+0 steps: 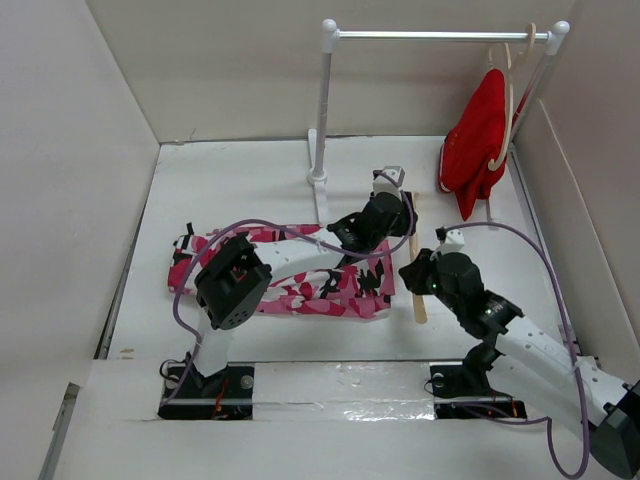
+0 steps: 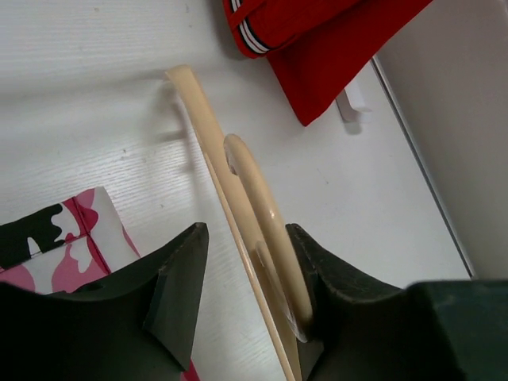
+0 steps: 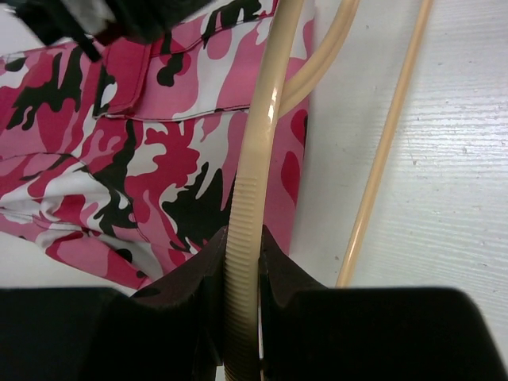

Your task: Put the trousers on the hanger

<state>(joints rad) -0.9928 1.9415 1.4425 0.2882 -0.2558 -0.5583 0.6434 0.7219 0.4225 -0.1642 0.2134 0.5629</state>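
Observation:
The camouflage trousers [image 1: 290, 275] lie folded flat on the table, left of centre. The pale wooden hanger [image 1: 420, 305] lies along their right edge. My right gripper [image 1: 418, 272] is shut on the hanger's ribbed bar [image 3: 262, 119], right beside the trousers [image 3: 143, 159]. My left gripper [image 1: 400, 215] reaches over the trousers to the hanger's far end. In the left wrist view its jaws [image 2: 246, 230] straddle the hanger [image 2: 202, 119]. The wood rests against the right finger, with a gap to the left finger. A corner of the trousers [image 2: 63, 238] shows at lower left.
A white clothes rail [image 1: 440, 35] on a post [image 1: 322, 110] stands at the back. A red garment [image 1: 480, 140] hangs on a second hanger [image 1: 510, 100] at its right end, also visible from the left wrist [image 2: 317, 48]. White walls enclose the table.

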